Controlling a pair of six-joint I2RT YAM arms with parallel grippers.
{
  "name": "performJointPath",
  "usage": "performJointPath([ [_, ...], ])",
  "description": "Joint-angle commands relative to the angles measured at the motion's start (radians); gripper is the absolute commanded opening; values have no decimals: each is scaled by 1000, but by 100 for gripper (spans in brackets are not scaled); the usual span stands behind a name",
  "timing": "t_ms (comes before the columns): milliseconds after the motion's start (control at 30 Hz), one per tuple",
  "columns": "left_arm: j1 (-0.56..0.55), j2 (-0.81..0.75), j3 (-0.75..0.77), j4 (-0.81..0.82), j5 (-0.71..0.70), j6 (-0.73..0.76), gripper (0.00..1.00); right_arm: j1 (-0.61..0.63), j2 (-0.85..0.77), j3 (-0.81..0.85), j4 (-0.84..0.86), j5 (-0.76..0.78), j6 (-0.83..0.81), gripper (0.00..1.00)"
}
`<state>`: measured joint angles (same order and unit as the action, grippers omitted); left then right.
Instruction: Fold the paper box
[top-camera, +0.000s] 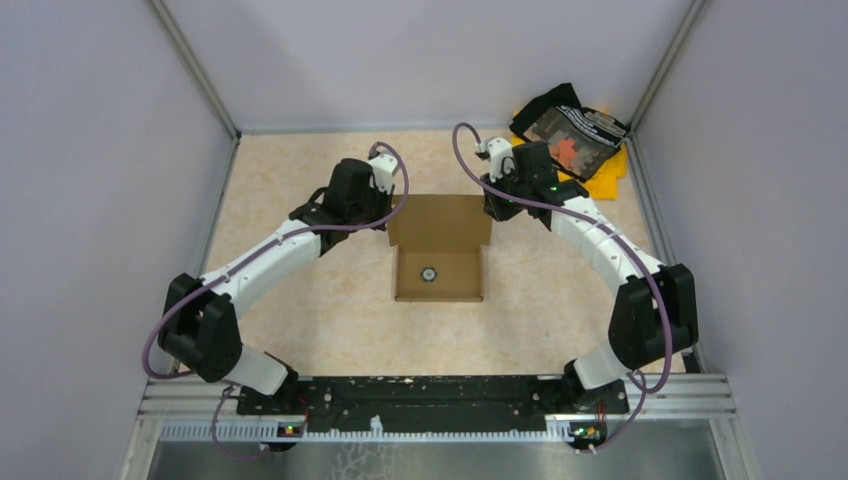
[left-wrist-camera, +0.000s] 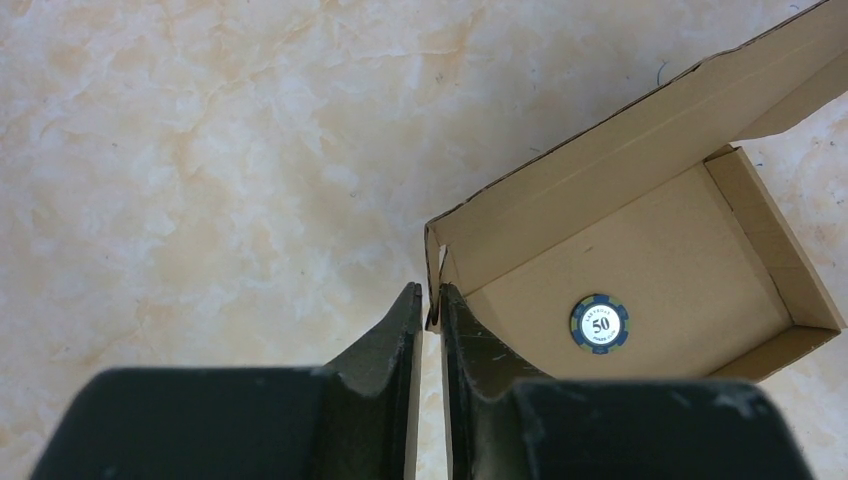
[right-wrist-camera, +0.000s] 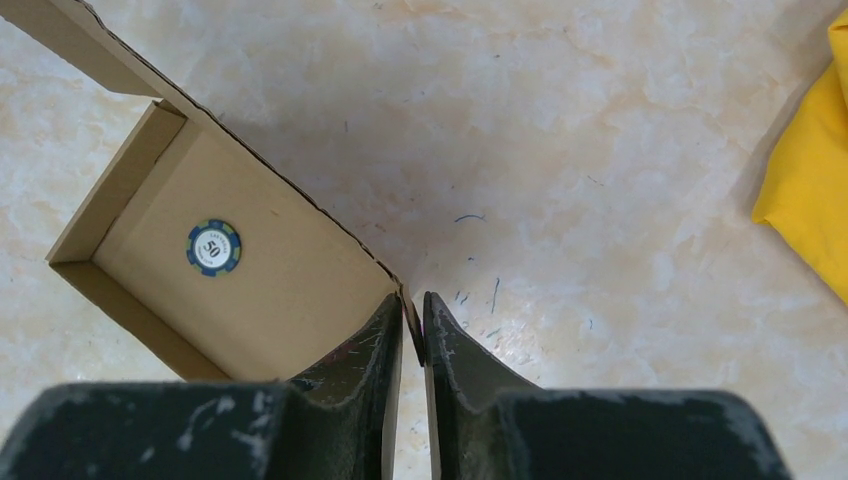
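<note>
The paper box (top-camera: 458, 282) lies open in the middle of the table, its brown lid (top-camera: 440, 220) raised at the far side. A blue poker chip (top-camera: 429, 272) rests on its floor. My left gripper (top-camera: 384, 220) is at the lid's left edge. In the left wrist view the left gripper (left-wrist-camera: 431, 300) is shut on a thin cardboard edge of the box (left-wrist-camera: 680, 250), with the chip (left-wrist-camera: 600, 324) beside it. My right gripper (top-camera: 492, 208) is at the lid's right edge. In the right wrist view the right gripper (right-wrist-camera: 411, 318) pinches the box (right-wrist-camera: 290, 280) corner edge.
A pile of black and yellow cloth (top-camera: 578, 140) lies at the back right corner, just beyond the right wrist; its yellow edge (right-wrist-camera: 810, 190) shows in the right wrist view. Grey walls enclose the table on three sides.
</note>
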<state>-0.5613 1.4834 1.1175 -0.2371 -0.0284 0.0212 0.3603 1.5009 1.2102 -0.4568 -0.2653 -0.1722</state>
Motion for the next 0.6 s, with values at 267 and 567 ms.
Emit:
performJointPath([
  [267, -9, 18, 23, -1, 13, -3, 15, 17, -3, 8, 18, 7, -1, 10],
  [567, -16, 38, 50, 2, 14, 5, 15, 21, 0, 18, 11, 12, -6, 9],
])
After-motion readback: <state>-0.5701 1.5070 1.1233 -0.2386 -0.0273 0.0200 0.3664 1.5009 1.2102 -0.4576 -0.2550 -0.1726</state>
